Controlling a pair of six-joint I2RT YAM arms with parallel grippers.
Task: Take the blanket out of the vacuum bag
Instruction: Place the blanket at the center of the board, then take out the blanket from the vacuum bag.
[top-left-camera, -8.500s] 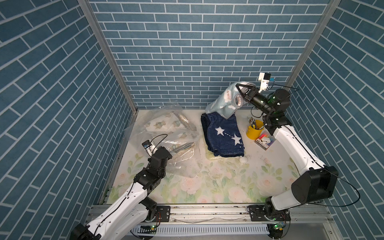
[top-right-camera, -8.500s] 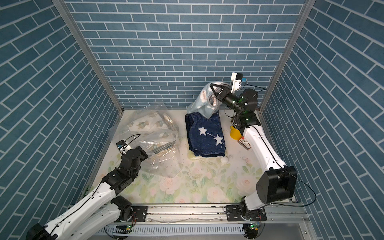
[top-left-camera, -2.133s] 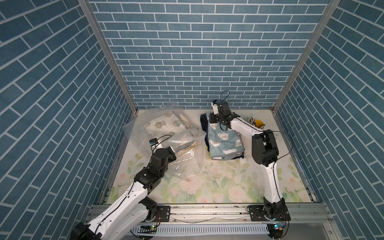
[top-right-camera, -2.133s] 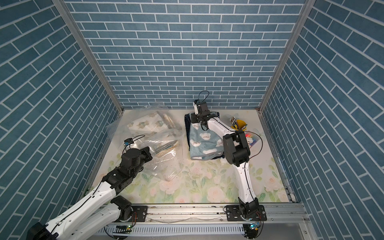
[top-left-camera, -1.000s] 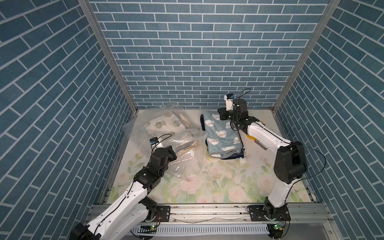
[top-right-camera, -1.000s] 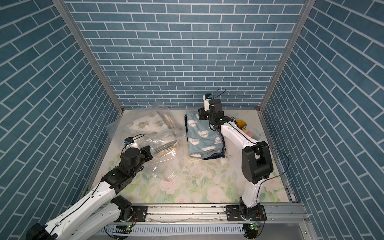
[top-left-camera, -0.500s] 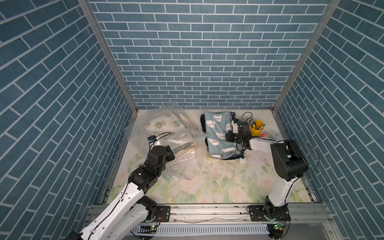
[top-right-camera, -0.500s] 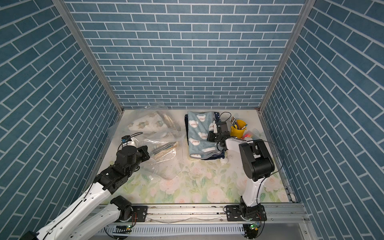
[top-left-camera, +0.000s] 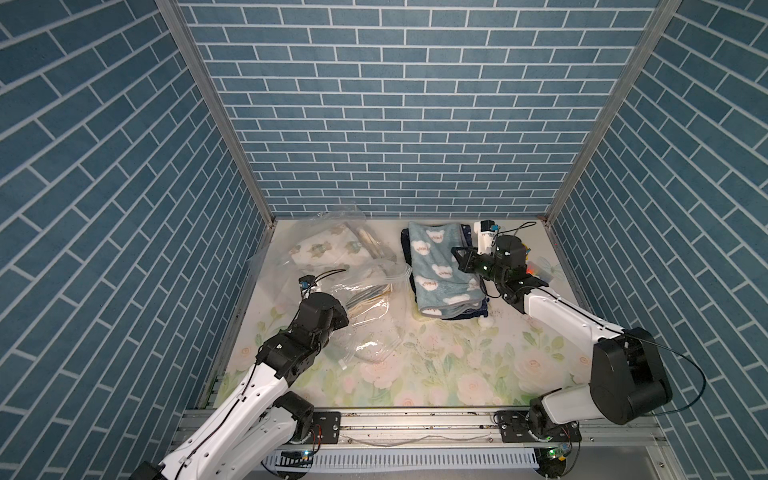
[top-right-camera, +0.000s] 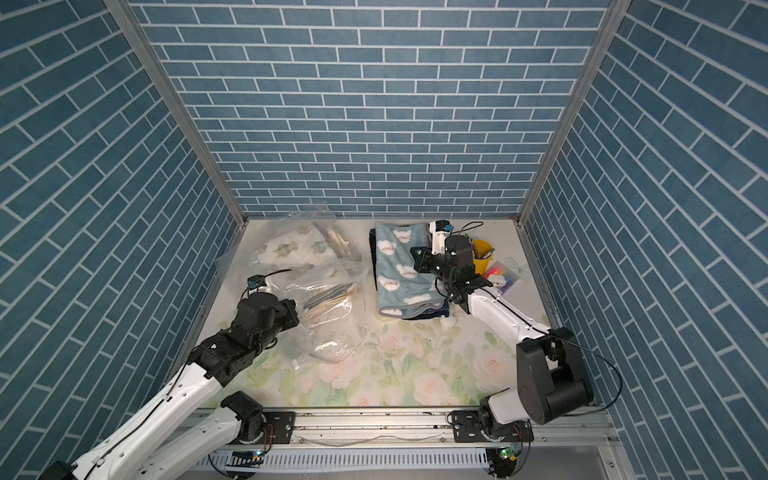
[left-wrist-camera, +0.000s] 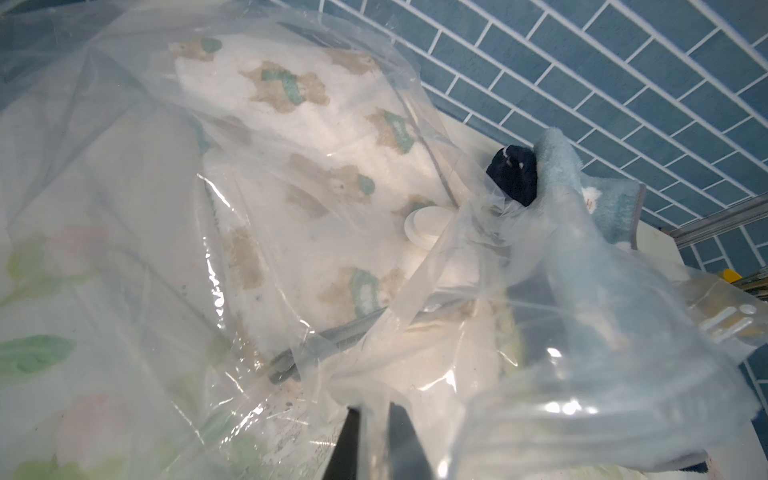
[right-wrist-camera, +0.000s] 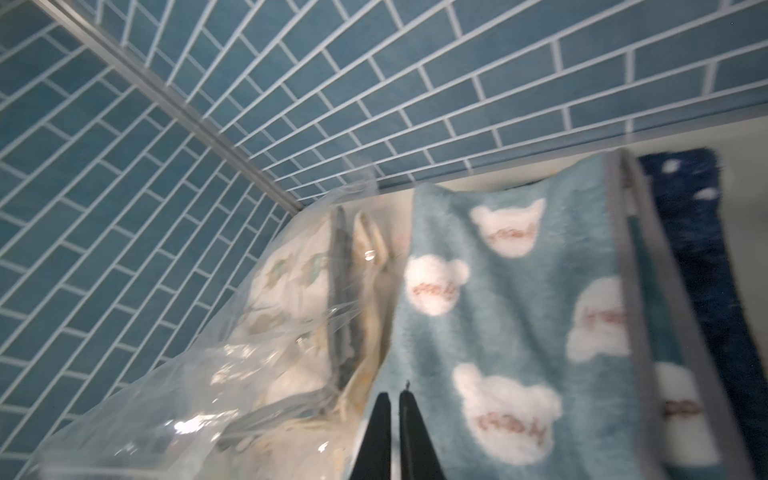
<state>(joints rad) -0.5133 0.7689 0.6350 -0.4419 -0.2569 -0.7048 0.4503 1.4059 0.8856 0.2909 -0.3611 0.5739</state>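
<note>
Crowding vacuum bag (top-left-camera: 332, 266): folded blue blanket (top-left-camera: 440, 270).

Two clear plastic bags (top-left-camera: 365, 316), three folded blankets (top-left-camera: 440, 270), one yellow cup (top-right-camera: 482, 253), two robot arms (top-left-camera: 557, 316).

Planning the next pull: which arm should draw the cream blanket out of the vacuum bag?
Right. The right gripper hangs empty over the blue bear blanket, while the left gripper pinches the vacuum bag film.

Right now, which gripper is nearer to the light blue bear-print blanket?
Right. The right gripper hovers over the light blue blanket's edge, holding nothing. The left gripper is away across the table, at the clear vacuum bag.
</note>
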